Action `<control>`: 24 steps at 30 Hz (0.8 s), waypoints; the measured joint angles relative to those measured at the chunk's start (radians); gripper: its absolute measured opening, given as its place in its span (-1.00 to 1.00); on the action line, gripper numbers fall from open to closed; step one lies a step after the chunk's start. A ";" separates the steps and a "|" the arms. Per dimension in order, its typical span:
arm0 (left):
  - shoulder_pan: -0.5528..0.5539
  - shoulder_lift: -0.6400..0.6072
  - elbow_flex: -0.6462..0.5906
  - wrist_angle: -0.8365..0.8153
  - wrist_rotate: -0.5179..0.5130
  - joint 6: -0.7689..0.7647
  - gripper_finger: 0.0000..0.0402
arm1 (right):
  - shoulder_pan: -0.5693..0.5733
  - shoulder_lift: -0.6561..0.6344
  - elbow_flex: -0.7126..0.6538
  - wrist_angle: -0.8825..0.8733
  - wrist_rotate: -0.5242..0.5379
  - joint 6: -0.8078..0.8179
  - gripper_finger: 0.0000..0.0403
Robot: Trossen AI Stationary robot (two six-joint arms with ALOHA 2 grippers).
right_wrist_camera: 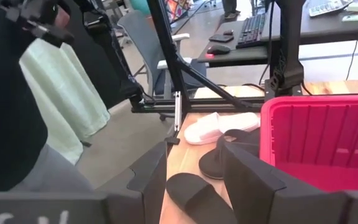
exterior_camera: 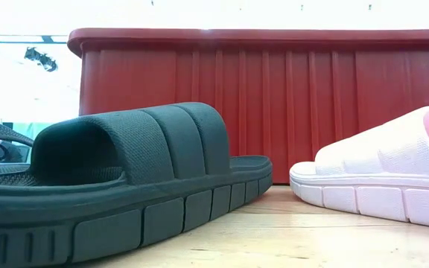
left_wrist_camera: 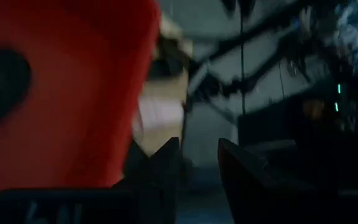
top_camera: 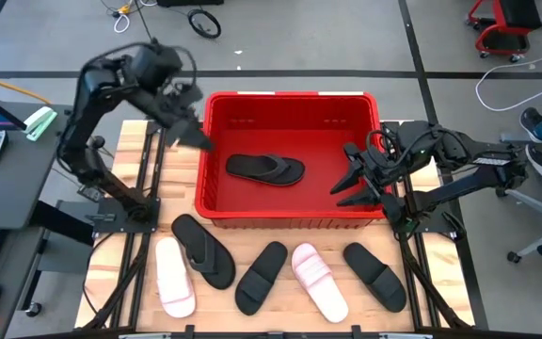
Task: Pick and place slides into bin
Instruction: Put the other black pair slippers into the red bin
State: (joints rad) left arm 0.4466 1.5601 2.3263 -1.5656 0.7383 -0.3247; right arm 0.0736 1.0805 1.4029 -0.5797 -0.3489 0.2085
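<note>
Nearest, along the front of the pale wooden worktop (top_camera: pixel 280 315) — five soft foam sandals in a loose row: pale pink broad-strap slide (top_camera: pixel 173 277) at far left, black thong flip-flop (top_camera: pixel 203 249) beside it, black ribbed-strap slide (top_camera: pixel 261 276) at centre, second pink slide (top_camera: pixel 320 281), second black slide (top_camera: pixel 374 275) at far right. Low view: black strap in three padded ridges, segmented sole (exterior_camera: pixel 125 186); pink sole similarly grooved (exterior_camera: pixel 378 186).

Behind them, bright red plastic bin (top_camera: pixel 290 218) — rectangular, vertical ribbed walls, thick rim. Inside, lying flat on the floor toward the left, one black flip-flop (top_camera: pixel 265 169).

Right tool (top_camera: pixel 349 181) raised over the bin's right wall, fingers parted, nothing held, well right of the binned flip-flop.

Farthest, left tool (top_camera: pixel 192 135) raised over the bin's back-left corner, blurred, fingers slightly apart, empty, apart from the flip-flop below.
</note>
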 joint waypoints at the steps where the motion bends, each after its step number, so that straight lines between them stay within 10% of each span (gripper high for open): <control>1: -0.032 -0.003 -0.011 -0.009 -0.012 0.000 -0.43 | 0.002 0.000 0.000 0.000 0.001 0.000 -0.22; 11: -0.342 -0.061 -0.347 -0.005 -0.165 -0.126 -0.45 | 0.002 0.000 -0.002 0.001 0.064 -0.003 -0.22; 24: -0.606 -0.144 -0.960 0.148 -0.121 -0.236 -0.44 | 0.001 0.000 -0.003 -0.004 0.064 -0.020 -0.22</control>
State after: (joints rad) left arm -0.1597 1.4162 1.3667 -1.4175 0.6178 -0.5612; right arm 0.0750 1.0803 1.3994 -0.5835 -0.2846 0.1882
